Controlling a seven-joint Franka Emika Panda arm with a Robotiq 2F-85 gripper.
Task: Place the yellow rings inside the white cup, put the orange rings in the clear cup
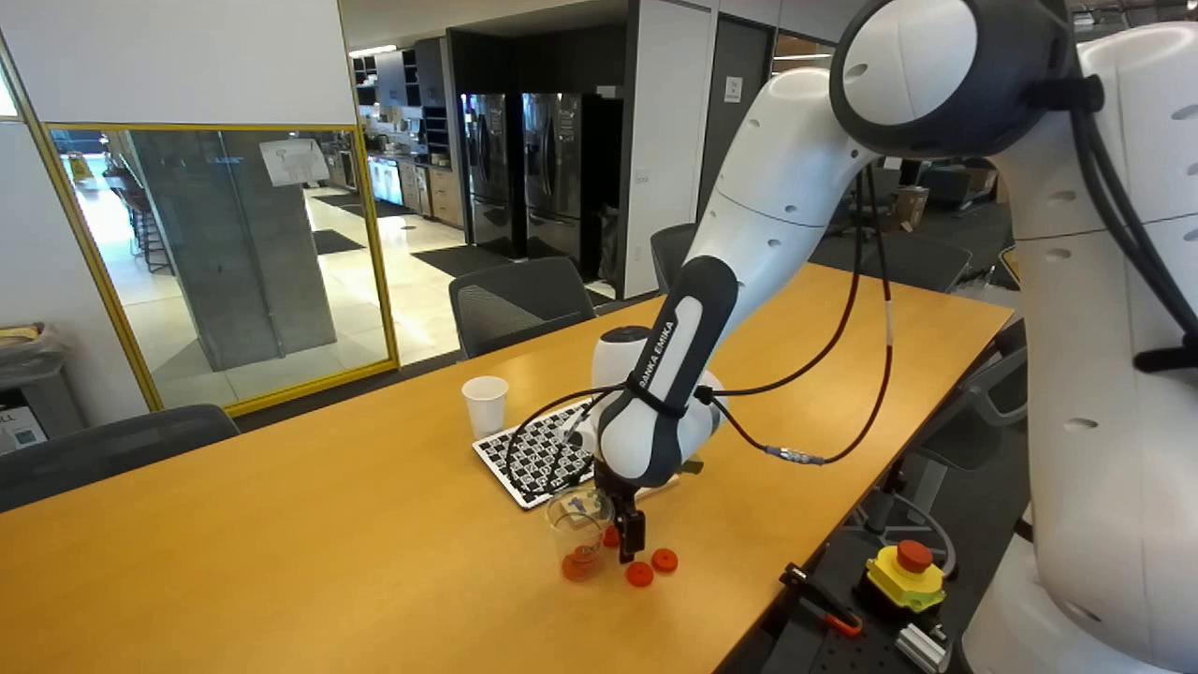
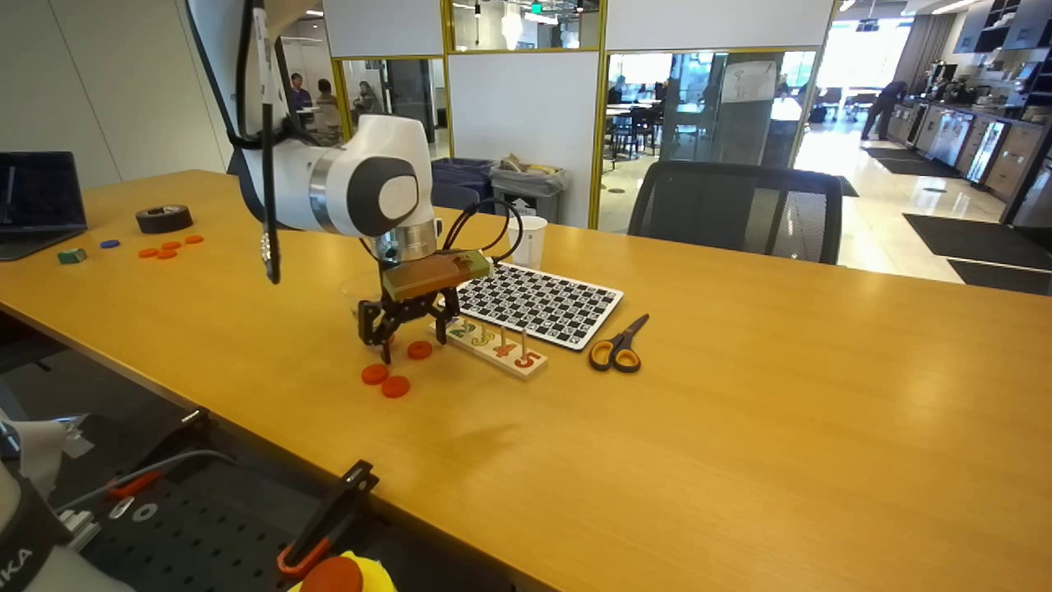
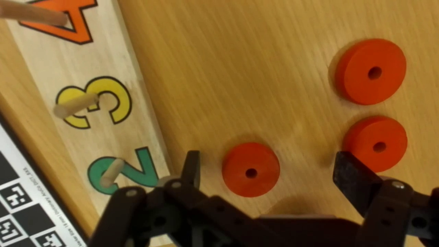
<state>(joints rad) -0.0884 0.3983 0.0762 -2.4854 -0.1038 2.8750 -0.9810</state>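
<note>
My gripper (image 2: 414,340) is open and low over the table. In the wrist view its fingers (image 3: 268,166) stand either side of an orange ring (image 3: 251,169), apart from it. Two more orange rings (image 3: 374,72) (image 3: 377,144) lie by the right finger; they also lie on the table in both exterior views (image 1: 639,574) (image 2: 395,386). The clear cup (image 1: 562,524) stands beside the gripper, with orange rings (image 1: 578,564) showing through its lower wall; in an exterior view it is partly hidden behind the gripper. The white cup (image 1: 486,405) (image 2: 528,242) stands upright behind the checkerboard. No yellow rings show.
A checkerboard (image 2: 538,304) and a numbered peg board (image 2: 485,349) lie beside the gripper. Scissors (image 2: 616,349) lie beyond them. Farther off are a tape roll (image 2: 163,219), several small orange discs (image 2: 170,245), a blue disc (image 2: 109,243), a green block (image 2: 72,256) and a laptop (image 2: 41,201).
</note>
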